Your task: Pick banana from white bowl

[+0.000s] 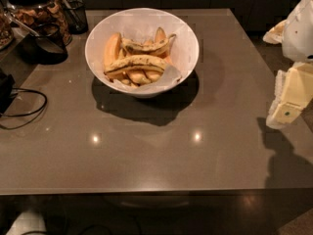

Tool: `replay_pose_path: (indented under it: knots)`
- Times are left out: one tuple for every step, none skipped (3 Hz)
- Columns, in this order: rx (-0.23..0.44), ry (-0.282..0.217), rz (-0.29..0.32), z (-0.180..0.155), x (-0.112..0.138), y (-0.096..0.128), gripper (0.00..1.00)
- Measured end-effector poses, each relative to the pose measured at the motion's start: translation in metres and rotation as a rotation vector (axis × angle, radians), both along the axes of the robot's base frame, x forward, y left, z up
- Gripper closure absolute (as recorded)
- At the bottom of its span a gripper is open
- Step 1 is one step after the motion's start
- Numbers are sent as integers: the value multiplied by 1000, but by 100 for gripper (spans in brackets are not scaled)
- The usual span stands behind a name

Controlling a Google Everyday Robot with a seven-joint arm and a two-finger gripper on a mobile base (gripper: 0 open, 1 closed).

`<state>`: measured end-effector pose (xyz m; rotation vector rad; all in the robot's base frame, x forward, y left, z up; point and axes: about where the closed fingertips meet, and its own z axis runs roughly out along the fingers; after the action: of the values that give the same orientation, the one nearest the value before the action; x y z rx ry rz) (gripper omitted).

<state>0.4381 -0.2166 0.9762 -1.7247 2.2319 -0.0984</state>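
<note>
The white bowl (188, 48) stands on the brown table at the back centre, lined with white paper. The banana (137, 63), long, curved and yellow with dark streaks, lies across the front of the pile inside it. A smoother orange-yellow banana (112, 48) lies at the left, and a thinner speckled banana (146, 46) with an upturned stem lies behind. My gripper (288, 104) hangs at the right edge of the view, off the table's right side, well away from the bowl.
A glass jar with snacks (36, 9) and a black mesh holder (76, 16) stand at the back left. A dark bowl-shaped container (46, 45) sits beside them. A black cable (24, 106) loops on the table's left side.
</note>
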Motion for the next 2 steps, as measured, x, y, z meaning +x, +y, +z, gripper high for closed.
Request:
replay_pose_path:
  knots:
    - [0, 0, 0, 0, 0, 0, 0]
    - [-32, 29, -10, 3, 19, 19, 0]
